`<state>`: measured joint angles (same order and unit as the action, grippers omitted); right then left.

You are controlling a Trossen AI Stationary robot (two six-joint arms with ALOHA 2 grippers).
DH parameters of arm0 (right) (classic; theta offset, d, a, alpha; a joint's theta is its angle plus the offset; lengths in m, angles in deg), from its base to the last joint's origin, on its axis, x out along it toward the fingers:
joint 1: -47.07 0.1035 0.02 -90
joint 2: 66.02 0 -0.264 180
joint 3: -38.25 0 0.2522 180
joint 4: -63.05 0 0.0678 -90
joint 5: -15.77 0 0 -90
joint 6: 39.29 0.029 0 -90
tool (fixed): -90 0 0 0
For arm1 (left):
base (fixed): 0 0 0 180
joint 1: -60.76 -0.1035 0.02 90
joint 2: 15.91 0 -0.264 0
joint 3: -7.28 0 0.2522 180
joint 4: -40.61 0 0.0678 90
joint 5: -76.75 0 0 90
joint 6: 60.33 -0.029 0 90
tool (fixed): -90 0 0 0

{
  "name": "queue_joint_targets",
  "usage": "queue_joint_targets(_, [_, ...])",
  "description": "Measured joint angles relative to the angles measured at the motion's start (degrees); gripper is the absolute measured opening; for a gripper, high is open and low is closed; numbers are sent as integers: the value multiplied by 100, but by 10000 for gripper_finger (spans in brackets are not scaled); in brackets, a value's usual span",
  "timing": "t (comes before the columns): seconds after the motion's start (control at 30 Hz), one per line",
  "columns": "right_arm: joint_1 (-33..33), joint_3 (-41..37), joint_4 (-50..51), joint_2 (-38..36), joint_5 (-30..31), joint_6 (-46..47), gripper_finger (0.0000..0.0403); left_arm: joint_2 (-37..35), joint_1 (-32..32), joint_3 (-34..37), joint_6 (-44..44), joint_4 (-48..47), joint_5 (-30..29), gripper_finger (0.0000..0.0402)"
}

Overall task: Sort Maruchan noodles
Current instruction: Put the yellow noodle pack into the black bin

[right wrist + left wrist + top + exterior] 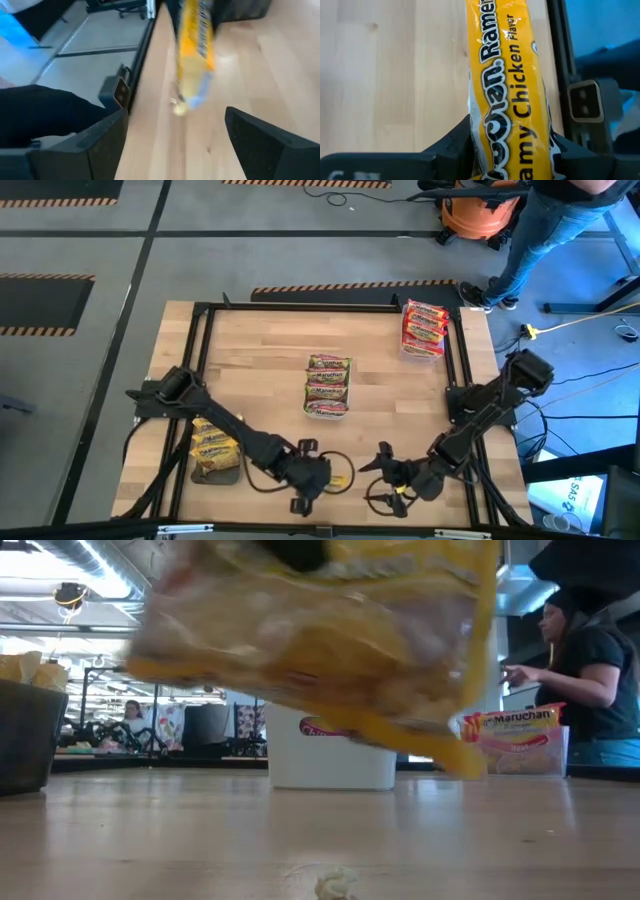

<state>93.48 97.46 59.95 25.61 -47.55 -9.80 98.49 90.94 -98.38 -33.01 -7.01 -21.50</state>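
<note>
A yellow Maruchan noodles packet (507,75) hangs over the table's near edge, between my two grippers. My left gripper (318,478) is shut on it. My right gripper (385,468) stands open just to the packet's right, with nothing between its fingers (105,145); the packet (196,45) shows ahead of it, edge on. More yellow packets (213,448) lie in a dark tray at the near left. Green ones (327,385) fill a white tray at the centre, and red ones (423,328) sit in a tray at the far right. My left gripper pinches the yellow packet between its two fingers (455,145), one on each long side (475,135), near the end closest to the wrist. The fingers slant down from the table's left, and the packet runs on past them. It is lifted clear of the table (320,640), tilted.
A black frame rail (200,360) runs round the table top. A small crumb (335,885) lies on the wood under the packet. A person (590,660) stands beyond the far right corner. Bare wood (260,360) lies between the trays.
</note>
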Motion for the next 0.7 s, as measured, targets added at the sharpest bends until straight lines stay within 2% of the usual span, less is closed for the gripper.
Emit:
queue_joint_targets(0.13, [168, -4, 120, 3, 410, 75, 304, -133, 236, 0, 232, -338, -50, 122])
queue_joint_targets(0.33, [168, -24, 133, 14, 420, 368, 299, -373, 716, 2, 728, -912, -340, 122])
queue_joint_targets(0.53, [158, -24, 183, 14, 427, 370, 298, -837, 1314, 2, 1833, -2023, -1096, 122])
queue_joint_targets(0.7, [158, -26, 204, 14, 528, 370, 298, -1319, 1979, 0, 3208, -3265, -1604, 123])
